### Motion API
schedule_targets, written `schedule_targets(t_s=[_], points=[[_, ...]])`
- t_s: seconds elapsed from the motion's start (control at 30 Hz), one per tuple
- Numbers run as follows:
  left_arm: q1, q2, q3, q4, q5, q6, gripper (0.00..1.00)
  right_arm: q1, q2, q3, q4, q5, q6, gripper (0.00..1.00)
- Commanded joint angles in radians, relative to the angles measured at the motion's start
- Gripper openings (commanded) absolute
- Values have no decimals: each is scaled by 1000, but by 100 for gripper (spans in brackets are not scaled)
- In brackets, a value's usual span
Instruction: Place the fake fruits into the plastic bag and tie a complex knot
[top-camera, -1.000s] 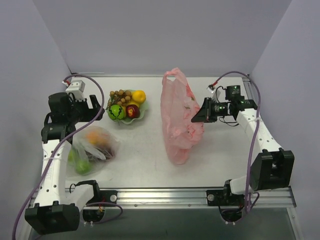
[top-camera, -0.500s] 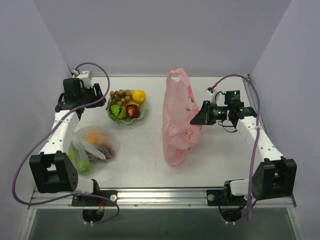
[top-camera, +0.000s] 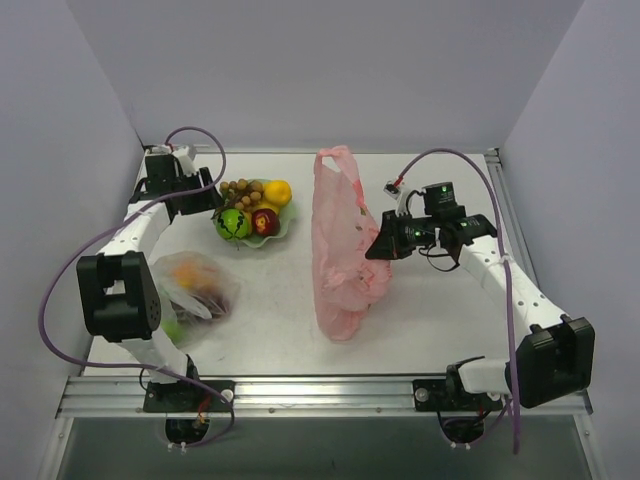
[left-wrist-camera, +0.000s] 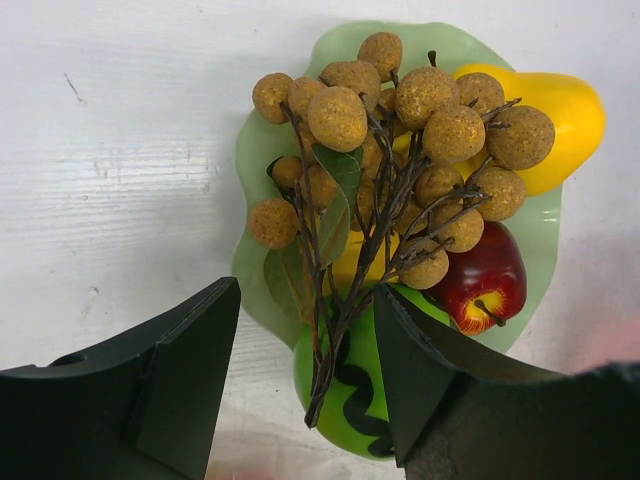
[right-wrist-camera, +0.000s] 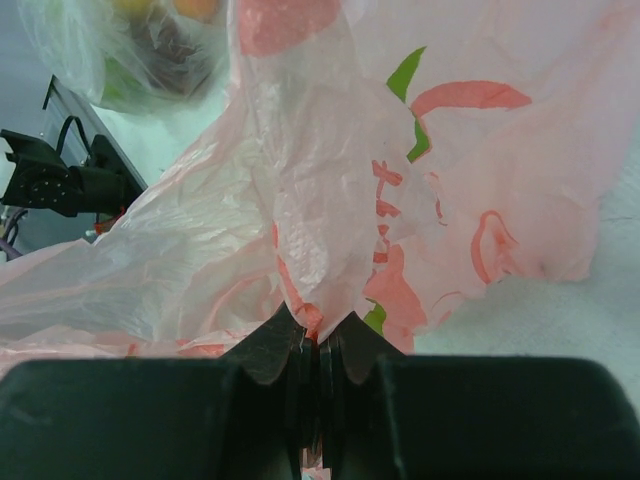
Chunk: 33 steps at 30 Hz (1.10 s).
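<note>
The fake fruits lie on a pale green plate (top-camera: 285, 229) at back left: a brown grape bunch (left-wrist-camera: 400, 110), a green round one (left-wrist-camera: 350, 395), a red apple (left-wrist-camera: 485, 280) and a yellow-orange citrus (left-wrist-camera: 565, 110). My left gripper (top-camera: 211, 200) hovers at the plate's left edge. It is open (left-wrist-camera: 305, 390), and its fingers straddle the grape stem end and the green fruit. The pink plastic bag (top-camera: 340, 250) stands upright mid-table. My right gripper (top-camera: 378, 248) is shut on a fold of the bag's right side (right-wrist-camera: 320, 345).
A clear colourless bag (top-camera: 190, 290) holding other fruits lies at the near left, beside the left arm's base. The same clear bag (right-wrist-camera: 150, 50) shows at the upper left of the right wrist view. Walls close in the table's back and sides.
The left arm came down toward the plate and its jaws narrowed somewhat. The right gripper carried the pink bag a little leftward, and the bag's top leaned left.
</note>
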<state>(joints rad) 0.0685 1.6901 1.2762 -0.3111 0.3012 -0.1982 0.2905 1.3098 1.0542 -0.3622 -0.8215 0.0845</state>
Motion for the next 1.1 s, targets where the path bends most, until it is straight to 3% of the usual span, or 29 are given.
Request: schedule_targets(t_s=[0.0, 0.23, 0.47, 0.77, 1.07], points=[[-7, 25, 51, 67, 59, -29, 66, 1, -30, 56, -26, 44, -43, 0], [-15, 95, 75, 92, 104, -63, 59, 1, -32, 102, -61, 51, -60, 0], [-10, 109, 110, 106, 133, -92, 30, 2, -21, 121, -75, 51, -77, 0], [-10, 13, 117, 161, 199, -133, 1, 3, -18, 119, -77, 65, -100, 0], [-13, -90, 143, 277, 291, -211, 0, 7, -20, 122, -78, 90, -104, 0]])
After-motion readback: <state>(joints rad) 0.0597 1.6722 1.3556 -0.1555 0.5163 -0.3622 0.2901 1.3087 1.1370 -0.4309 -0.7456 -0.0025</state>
